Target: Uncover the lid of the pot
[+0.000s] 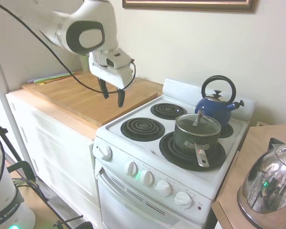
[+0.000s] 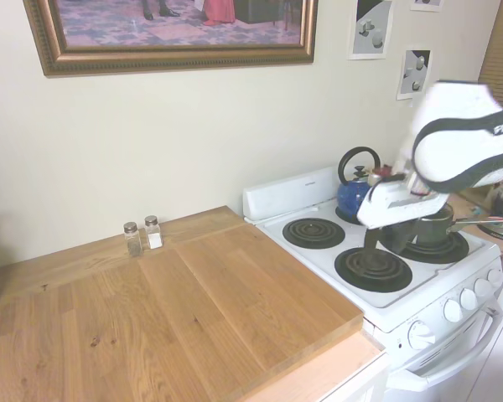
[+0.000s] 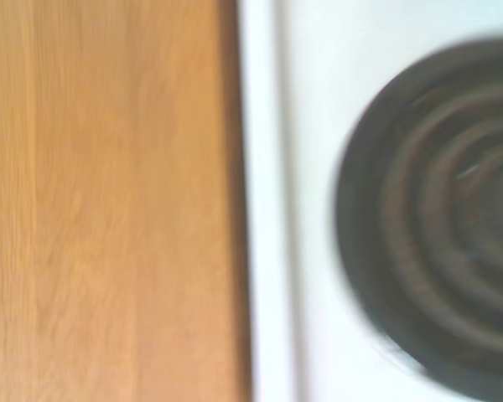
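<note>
A dark saucepan, the pot (image 1: 196, 138), sits on the stove's front burner, long handle pointing toward 5 o'clock, the lid (image 1: 198, 123) of clear glass seated on top, knob upright.

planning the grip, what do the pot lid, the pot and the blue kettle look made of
Round clear lid: seemingly glass, see-through, with a metal-looking rim and grey knob. Dark saucepan: likely metal, with a dull, dark finish. Blue kettle: glossy, probably enamelled metal, given its highlights.

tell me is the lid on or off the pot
On. The lid sits flat on the pot's rim, knob upright; the open gripper is apart from it.
</note>
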You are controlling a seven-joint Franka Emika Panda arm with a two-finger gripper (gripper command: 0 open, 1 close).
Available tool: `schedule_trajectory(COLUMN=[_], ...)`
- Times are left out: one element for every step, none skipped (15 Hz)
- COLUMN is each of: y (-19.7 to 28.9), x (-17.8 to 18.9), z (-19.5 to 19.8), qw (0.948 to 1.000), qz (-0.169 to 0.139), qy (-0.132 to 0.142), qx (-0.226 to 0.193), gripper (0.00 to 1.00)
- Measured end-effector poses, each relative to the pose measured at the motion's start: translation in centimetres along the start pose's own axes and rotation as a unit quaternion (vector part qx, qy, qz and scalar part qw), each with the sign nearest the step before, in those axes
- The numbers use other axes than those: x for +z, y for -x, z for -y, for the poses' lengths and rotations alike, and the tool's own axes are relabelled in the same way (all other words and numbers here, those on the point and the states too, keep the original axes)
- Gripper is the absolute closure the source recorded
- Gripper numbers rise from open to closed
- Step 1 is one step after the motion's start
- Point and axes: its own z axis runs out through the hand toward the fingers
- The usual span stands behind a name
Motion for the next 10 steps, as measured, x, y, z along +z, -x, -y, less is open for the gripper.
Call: schedule_trajectory(y=[-1.4, -3.2, -5.5, -7.6, -9.8, -12.1, -14.3, -16.5, -19.0, -21.2], x=[-1.8, -3.8, -5.6, -7.0, -7.7, -7.8, -7.5, -7.1, -6.6, -6.4], z=[-1.5, -2.8, -4.1, -5.3, -6.5, -7.6, -8.2, -8.8, -9.4, -9.9], qw=[0.9999, 0.9995, 0.9986, 0.9976, 0.9966, 0.9960, 0.9959, 0.9965, 0.9974, 0.9982], qz=[-0.005, -0.011, -0.015, -0.019, -0.022, -0.025, -0.026, -0.027, -0.031, -0.034], qy=[-0.010, -0.022, -0.037, -0.049, -0.057, -0.058, -0.054, -0.047, -0.037, -0.027], qx=[0.009, 0.021, 0.034, 0.044, 0.055, 0.064, 0.068, 0.064, 0.054, 0.041], gripper=[0.00, 0.00, 0.00, 0.00, 0.00, 0.00, 0.00, 0.00, 0.00, 0.00])
